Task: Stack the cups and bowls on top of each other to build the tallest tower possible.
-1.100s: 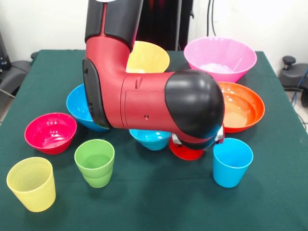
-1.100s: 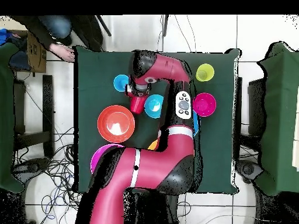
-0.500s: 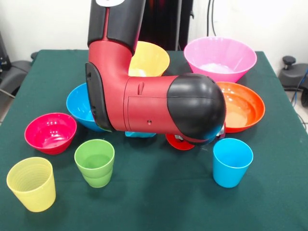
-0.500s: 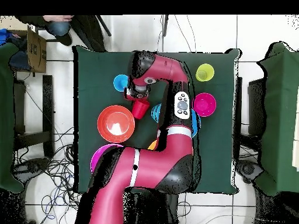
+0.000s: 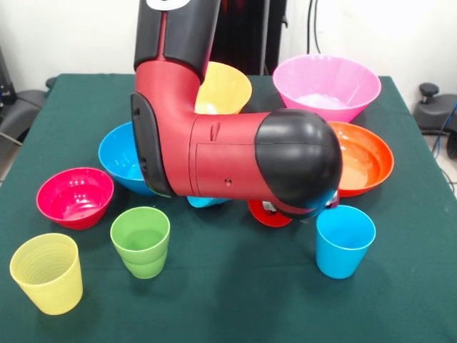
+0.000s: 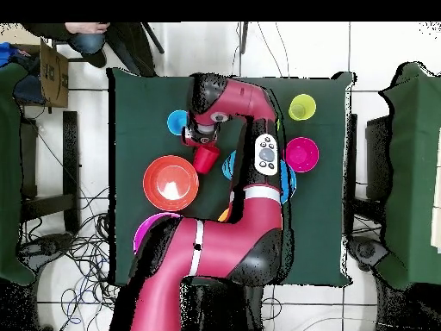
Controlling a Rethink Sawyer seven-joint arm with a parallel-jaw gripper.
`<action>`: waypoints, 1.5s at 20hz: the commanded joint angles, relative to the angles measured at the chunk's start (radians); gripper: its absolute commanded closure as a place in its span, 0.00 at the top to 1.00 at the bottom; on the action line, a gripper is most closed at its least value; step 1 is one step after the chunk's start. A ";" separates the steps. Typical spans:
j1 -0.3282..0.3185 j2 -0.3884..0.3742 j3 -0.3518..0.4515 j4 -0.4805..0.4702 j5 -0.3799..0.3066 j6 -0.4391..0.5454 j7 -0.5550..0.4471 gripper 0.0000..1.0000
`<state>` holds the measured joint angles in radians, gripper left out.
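Note:
The arm's black wrist hides my gripper (image 6: 201,144) in the front view. Overhead, it is shut on the red cup (image 6: 207,159), which leans tilted with its red bottom (image 5: 269,213) showing under the wrist. Beside it stands the light blue cup (image 5: 345,241). The green cup (image 5: 141,241) and the ribbed yellow cup (image 5: 47,273) stand at the front left. The magenta bowl (image 5: 75,196), blue bowl (image 5: 120,158), yellow-orange bowl (image 5: 226,86), pink bowl (image 5: 326,86) and red-orange bowl (image 5: 365,161) ring the arm. The small light blue bowl (image 5: 207,201) is mostly hidden. No tower stands.
My bulky red and black arm (image 5: 235,161) lies low across the table's middle, over the bowls. The green table (image 5: 235,300) has bare cloth along its front edge. A person (image 6: 86,33) sits off the table's corner in the overhead view.
The gripper has closed on the red cup, which is still tilted, low at the table. The arm shifted slightly. The person's hand drew back from the table's corner.

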<state>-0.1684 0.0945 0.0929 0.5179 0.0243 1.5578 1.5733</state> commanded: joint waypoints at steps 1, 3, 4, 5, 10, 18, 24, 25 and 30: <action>0.031 -0.025 0.119 -0.055 -0.064 -0.141 -0.282 0.00; 0.026 -0.049 0.112 -0.036 -0.060 -0.150 -0.274 0.00; 0.025 -0.054 0.110 -0.033 -0.059 -0.152 -0.271 0.00; 0.024 -0.063 0.105 -0.023 -0.060 -0.153 -0.272 0.00; 0.016 -0.091 0.096 0.006 -0.063 -0.168 -0.291 0.00; -0.005 -0.172 0.078 0.074 -0.073 -0.176 -0.331 0.00; 0.001 -0.225 0.067 0.063 -0.098 -0.192 -0.346 0.00; 0.004 -0.223 0.064 0.041 -0.106 -0.189 -0.345 0.00; 0.004 -0.232 0.067 0.014 -0.123 -0.256 -0.324 0.00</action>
<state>-0.1680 -0.1085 0.1021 0.4993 -0.0057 1.4056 1.5731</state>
